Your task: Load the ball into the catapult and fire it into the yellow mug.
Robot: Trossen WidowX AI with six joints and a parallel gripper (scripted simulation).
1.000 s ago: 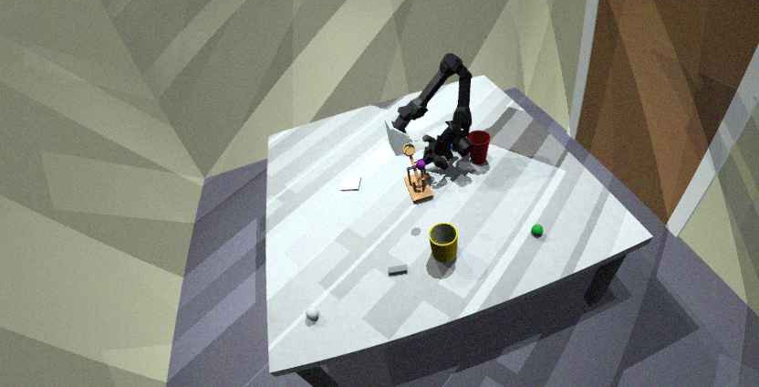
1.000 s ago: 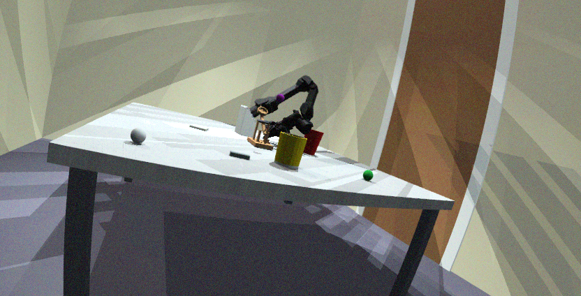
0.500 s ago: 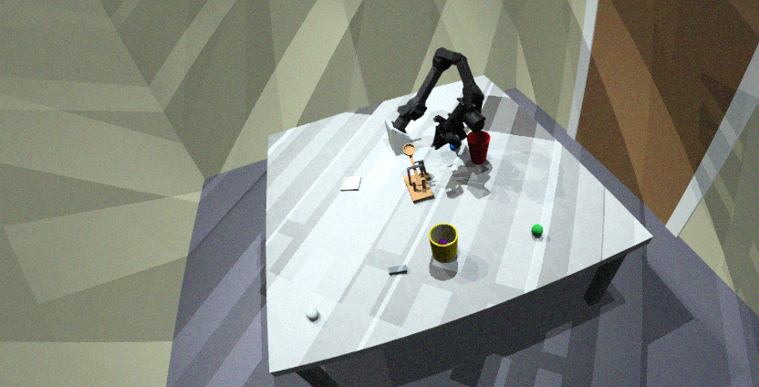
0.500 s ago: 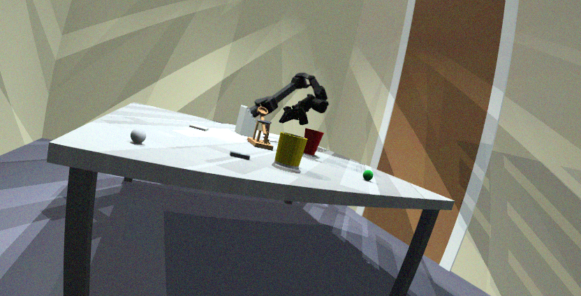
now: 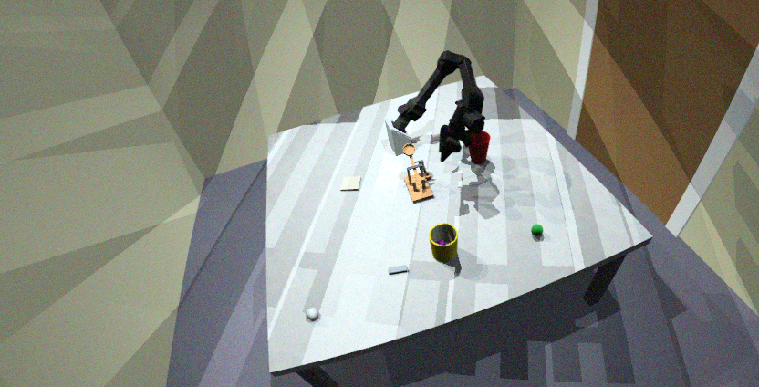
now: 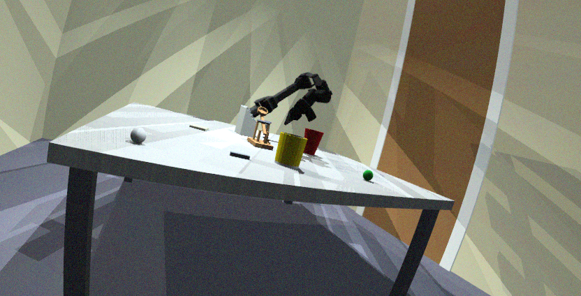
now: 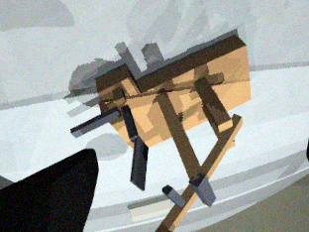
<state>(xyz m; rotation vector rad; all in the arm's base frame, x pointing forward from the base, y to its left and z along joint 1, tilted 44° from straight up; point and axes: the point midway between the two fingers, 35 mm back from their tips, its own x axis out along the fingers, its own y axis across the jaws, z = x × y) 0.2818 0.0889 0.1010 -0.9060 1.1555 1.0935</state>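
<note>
Top view, above centre: the released gripper [image 5: 455, 151] [image 6: 299, 121] [image 7: 208, 154] is hanging near the red cup [image 5: 479, 148] [image 6: 313, 142], risking a knock through careless retreat, while the purple ball [image 5: 441, 243] is lying inside the yellow mug [image 5: 443, 252] [image 6: 290, 150].

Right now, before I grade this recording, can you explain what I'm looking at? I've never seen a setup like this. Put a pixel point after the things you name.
The machine is a black robot arm with one two-fingered gripper [image 5: 450, 145] [image 6: 299, 119]. The top picture looks down on the table [image 5: 318, 235] [image 6: 182, 160], the exterior one sees it from the side, and the wrist one looks out past the gripper at the catapult [image 5: 419, 188] [image 6: 260, 142] [image 7: 223, 94], a small wooden launcher.

In front of the catapult stands the yellow mug [image 5: 443, 249] [image 6: 290, 150], with a purple ball [image 5: 441, 243] visible inside. Around them are a red cup [image 5: 479, 150] [image 6: 313, 142], a green ball [image 5: 536, 229] [image 6: 367, 175], a pale ball [image 5: 312, 313] [image 6: 137, 135], a cream square [image 5: 350, 183] [image 6: 199, 128] and a small grey bar [image 5: 398, 269] [image 6: 239, 155].

The gripper is open and holds nothing.
</note>
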